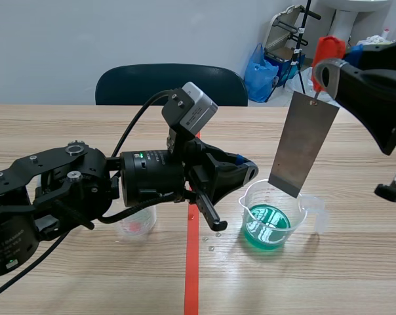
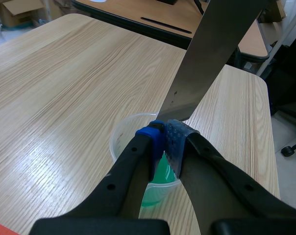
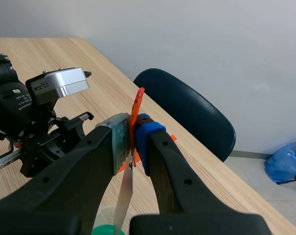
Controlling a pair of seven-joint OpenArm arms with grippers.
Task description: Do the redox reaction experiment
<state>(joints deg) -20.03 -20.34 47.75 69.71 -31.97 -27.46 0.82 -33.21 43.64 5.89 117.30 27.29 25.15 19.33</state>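
An orange-red tape line [image 1: 192,262] runs up the wooden counter [image 1: 316,282], with a few droplets [image 1: 211,244] just beside it. The left gripper [image 1: 249,172] [image 2: 165,139] reaches past this line from the left. Its jaws are clenched, the blue and grey pads meeting with nothing seen between them, and they hover over the near rim of a clear beaker [image 1: 296,203] [image 2: 123,137] that stands on the counter. The beaker holds green liquid [image 1: 269,226] [image 2: 162,171]. A smaller clear beaker [image 1: 138,223] stands partly hidden behind the left arm.

Just beyond the clenched pads hangs a grey metal sheet [image 1: 304,144] [image 2: 211,54] [image 3: 124,196]. It is tilted, with its lower corner at about rim level over the beaker; whether it touches the rim cannot be told.

The right gripper [image 1: 326,69] [image 3: 133,132] is raised, its jaws grasping a thin red clip [image 1: 329,47] [image 3: 138,100] from which the sheet hangs.

Past the counter's far edge stands a dark chair [image 1: 165,82] [image 3: 192,107], with a blue bag [image 1: 258,72] [image 3: 285,166] on the floor beyond.
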